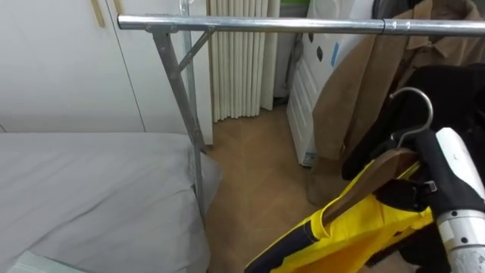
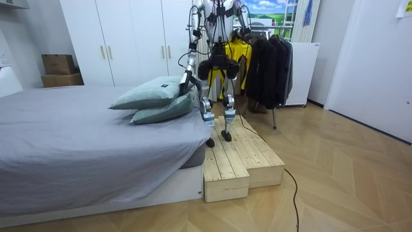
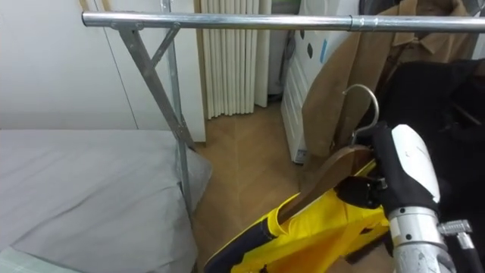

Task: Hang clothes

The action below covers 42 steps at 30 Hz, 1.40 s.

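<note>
A wooden hanger (image 1: 371,176) carries a yellow garment with dark trim (image 1: 341,241). My right hand (image 1: 413,194) is shut on the hanger just under its metal hook (image 1: 415,114), at the lower right. The hook hangs free well below the metal rail (image 1: 303,25) that crosses the top of the view. A tan coat (image 1: 356,98) and a dark garment (image 1: 455,87) hang on the rail's right part. In the room view I stand on a wooden platform (image 2: 238,161) facing the rack, and my left hand (image 2: 185,82) hangs low by the bed.
The rack's slanted leg (image 1: 182,114) comes down beside the corner of the grey bed (image 1: 91,197). White wardrobe doors (image 1: 68,61), a curtain (image 1: 239,68) and a white appliance (image 1: 318,83) stand behind the rail. Two pillows (image 2: 151,96) lie on the bed.
</note>
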Motion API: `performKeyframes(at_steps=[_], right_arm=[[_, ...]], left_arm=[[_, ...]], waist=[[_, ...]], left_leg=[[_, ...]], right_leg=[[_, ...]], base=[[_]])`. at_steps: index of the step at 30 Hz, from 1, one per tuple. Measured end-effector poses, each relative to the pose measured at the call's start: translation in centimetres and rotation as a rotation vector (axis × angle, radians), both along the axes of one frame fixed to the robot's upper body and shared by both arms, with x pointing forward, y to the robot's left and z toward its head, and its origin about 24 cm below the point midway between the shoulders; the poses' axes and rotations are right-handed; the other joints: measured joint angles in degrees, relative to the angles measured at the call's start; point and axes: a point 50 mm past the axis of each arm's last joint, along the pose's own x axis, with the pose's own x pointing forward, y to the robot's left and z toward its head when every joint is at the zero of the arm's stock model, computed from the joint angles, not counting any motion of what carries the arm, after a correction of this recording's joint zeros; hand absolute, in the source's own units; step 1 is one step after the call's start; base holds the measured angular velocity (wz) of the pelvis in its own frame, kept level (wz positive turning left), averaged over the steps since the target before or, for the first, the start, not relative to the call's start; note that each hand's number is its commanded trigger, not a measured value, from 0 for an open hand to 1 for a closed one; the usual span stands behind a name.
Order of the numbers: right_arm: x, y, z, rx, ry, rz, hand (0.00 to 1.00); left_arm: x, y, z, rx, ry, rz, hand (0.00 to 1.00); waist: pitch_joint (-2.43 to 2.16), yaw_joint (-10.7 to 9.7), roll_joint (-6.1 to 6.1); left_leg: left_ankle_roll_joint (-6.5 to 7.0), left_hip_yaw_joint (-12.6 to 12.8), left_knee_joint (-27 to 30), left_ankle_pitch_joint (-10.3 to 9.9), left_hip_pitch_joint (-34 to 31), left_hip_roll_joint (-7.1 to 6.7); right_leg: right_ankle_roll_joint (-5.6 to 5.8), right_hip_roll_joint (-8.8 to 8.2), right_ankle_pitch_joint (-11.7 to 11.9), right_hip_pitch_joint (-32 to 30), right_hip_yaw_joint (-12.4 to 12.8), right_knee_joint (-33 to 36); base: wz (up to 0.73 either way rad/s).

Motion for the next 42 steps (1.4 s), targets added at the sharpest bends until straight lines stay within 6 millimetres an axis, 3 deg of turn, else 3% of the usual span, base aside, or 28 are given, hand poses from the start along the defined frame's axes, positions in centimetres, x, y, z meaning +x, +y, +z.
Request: performKeyframes(at_steps=[15,20,23,28,32,35,42], right_arm=[[0.5,-0.6,0.0,0.006,0.039,0.015,1.00],[0.7,-1.0,-0.1,-0.007,0.050,0.006,1.00],[1.1,-1.1,0.3,-0.012,0.044,-0.001,1.00],[3.3,-0.8,2.1,0.081,-0.043,0.018,1.00],[4.2,-1.1,2.1,0.141,-0.047,0.006,1.00],[4.5,-1.4,1.7,0.138,-0.027,-0.006,1.00],[5.9,-1.5,1.8,0.225,-0.010,-0.005,1.00]], left_arm=[[0.1,0.4,0.1,0.010,-0.002,-0.013,0.00],[0.4,0.9,0.2,0.022,-0.009,-0.019,0.00],[0.5,1.0,0.2,0.026,-0.016,-0.020,0.00],[0.7,1.7,0.3,0.056,-0.049,-0.014,0.00],[1.1,2.1,0.4,0.091,-0.061,-0.025,0.00],[1.4,2.3,0.4,0.097,-0.077,-0.028,0.00],[1.8,2.5,0.4,0.099,-0.092,-0.032,0.00]], waist=[[0.00,0.4,-0.26],[-0.02,0.3,-0.96],[-0.06,1.3,-1.15],[-0.01,2.5,-2.05],[-0.25,3.9,-2.92],[-0.29,5.0,-2.99],[-0.11,5.3,-2.72]], left_leg=[[-0.03,-2.2,-0.6,0.0,0.1,0.02],[-0.13,-3.0,-0.5,0.1,-0.5,-0.01],[-0.14,-3.2,-0.5,0.1,-0.5,-0.01],[-0.20,-5.0,-0.5,0.4,0.2,-0.20],[-0.21,-6.3,-0.4,0.4,0.6,-0.21],[-0.21,-7.0,-0.5,0.4,0.8,-0.26],[-0.32,-7.6,-0.8,0.4,0.7,-0.25]], right_leg=[[-0.07,-0.74,0.1,1.7,-2.6,-2.1],[-0.19,-1.08,0.0,1.5,-3.7,-2.3],[-0.23,-1.14,-0.1,1.7,-4.1,-2.1],[-0.20,-1.38,-0.1,3.4,-5.1,-3.3],[-0.22,-1.51,-0.1,4.8,-6.3,-4.0],[-0.22,-1.63,-0.2,5.3,-7.0,-4.1],[-0.29,-1.76,-0.2,5.5,-8.4,-4.2]], base=[[0.07],[0.09],[0.00],[0.18],[0.16],[0.14],[0.05]])
